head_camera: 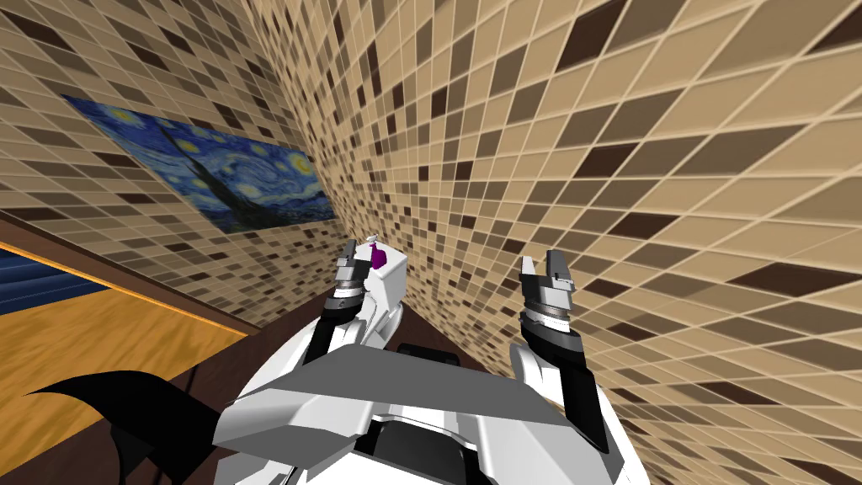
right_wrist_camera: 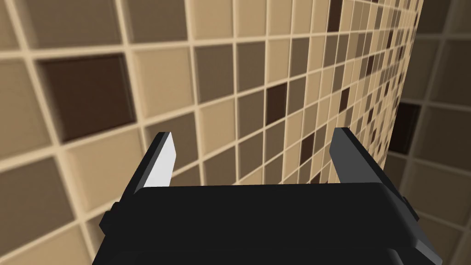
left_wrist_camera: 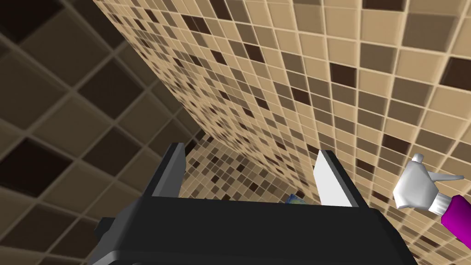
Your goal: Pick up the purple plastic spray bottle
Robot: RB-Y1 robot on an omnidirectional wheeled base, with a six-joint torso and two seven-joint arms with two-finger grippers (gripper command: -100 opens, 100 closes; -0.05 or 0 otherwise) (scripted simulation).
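A purple spray bottle with a white trigger head stands on top of a white box-shaped fixture against the tiled wall. My left gripper is open just beside the bottle, on its left in the head view. In the left wrist view the bottle lies off to one side of the open fingers, outside the gap, with its purple body cut off by the picture's edge. My right gripper is raised further right, open with nothing between its fingers, facing the tiled wall.
Brown and beige tiled walls close in ahead and to the right. A blue night-sky painting hangs on the left wall. A wooden floor lies at lower left, with a black area beside it.
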